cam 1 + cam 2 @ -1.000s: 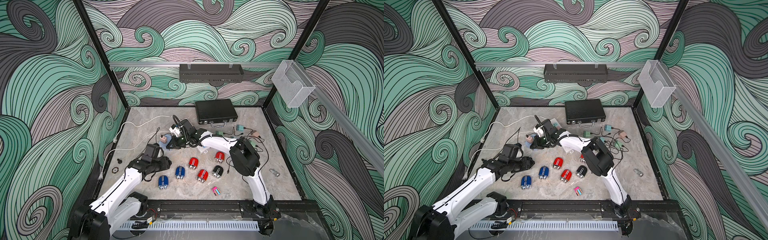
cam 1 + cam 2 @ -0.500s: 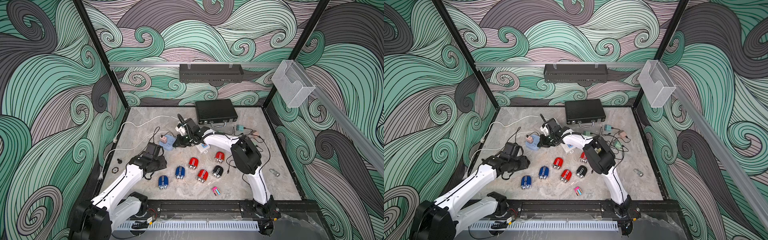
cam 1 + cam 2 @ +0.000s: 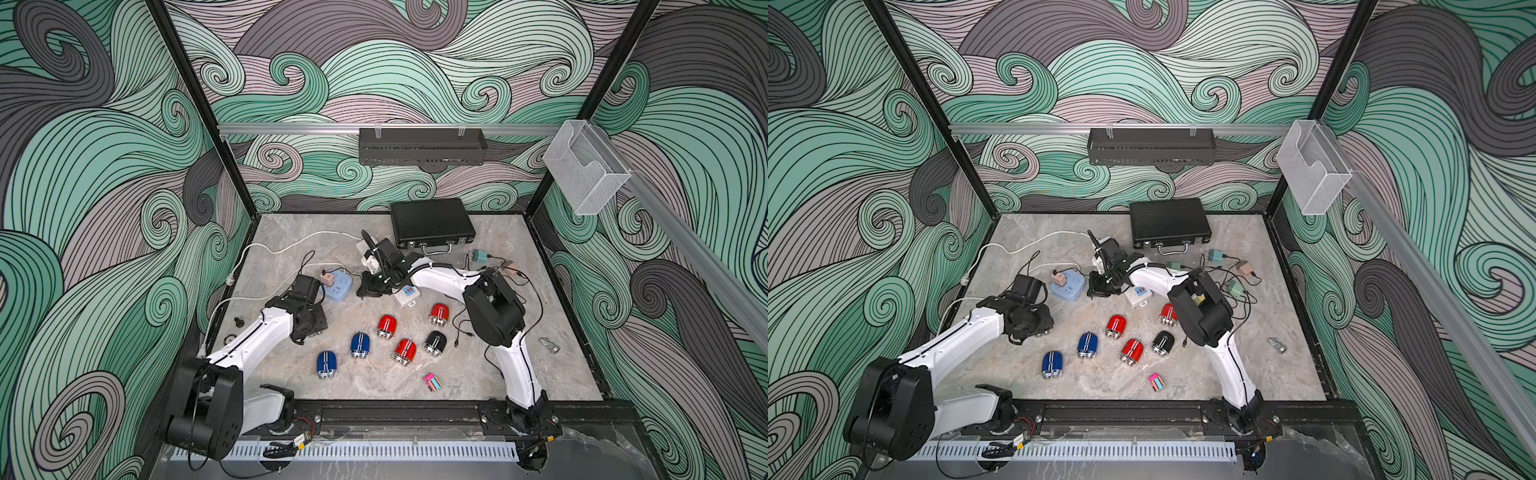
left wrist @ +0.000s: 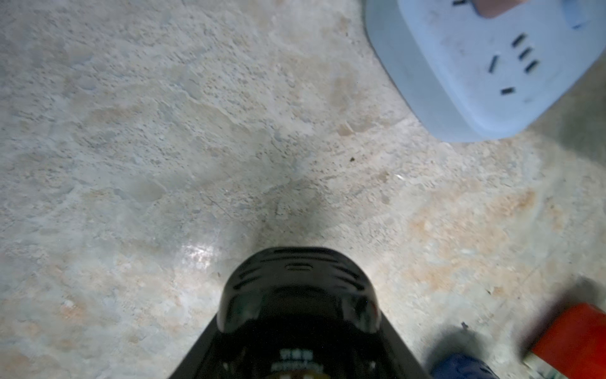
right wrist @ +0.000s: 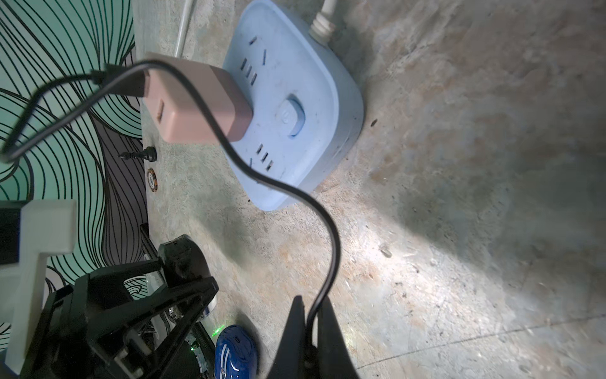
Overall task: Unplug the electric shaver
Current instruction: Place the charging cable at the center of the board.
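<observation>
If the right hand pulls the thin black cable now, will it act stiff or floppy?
Probably floppy: the black cable sags in loose curves between the right hand and the pink charger. Being thin, it may slip through the shut hand.

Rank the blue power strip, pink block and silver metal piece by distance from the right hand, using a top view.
1. The blue power strip, right beside the right hand.
2. The pink block, front middle.
3. The silver metal piece, far right edge.
</observation>
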Robot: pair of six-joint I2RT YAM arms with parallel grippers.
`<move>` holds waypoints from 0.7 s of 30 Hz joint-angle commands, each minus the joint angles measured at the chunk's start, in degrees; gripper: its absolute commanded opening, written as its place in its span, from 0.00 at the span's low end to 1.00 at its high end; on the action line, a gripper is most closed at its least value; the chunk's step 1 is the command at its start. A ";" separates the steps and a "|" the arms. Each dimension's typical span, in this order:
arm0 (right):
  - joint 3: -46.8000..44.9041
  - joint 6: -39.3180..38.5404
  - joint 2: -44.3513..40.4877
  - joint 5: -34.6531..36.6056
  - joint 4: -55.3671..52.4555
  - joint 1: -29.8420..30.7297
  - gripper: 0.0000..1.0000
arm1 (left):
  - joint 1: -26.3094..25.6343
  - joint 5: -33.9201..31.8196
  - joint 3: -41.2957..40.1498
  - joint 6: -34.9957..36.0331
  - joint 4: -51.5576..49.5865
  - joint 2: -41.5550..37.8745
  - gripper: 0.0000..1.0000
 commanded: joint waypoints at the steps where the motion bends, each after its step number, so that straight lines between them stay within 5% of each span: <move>1: -0.49 -0.37 -0.76 0.90 -1.44 -0.06 0.00 | 1.08 0.39 2.08 0.90 1.20 0.03 0.20; 21: 3.00 -0.28 4.60 1.32 -4.07 -0.07 0.02 | 3.66 0.05 4.20 2.93 1.59 7.87 0.22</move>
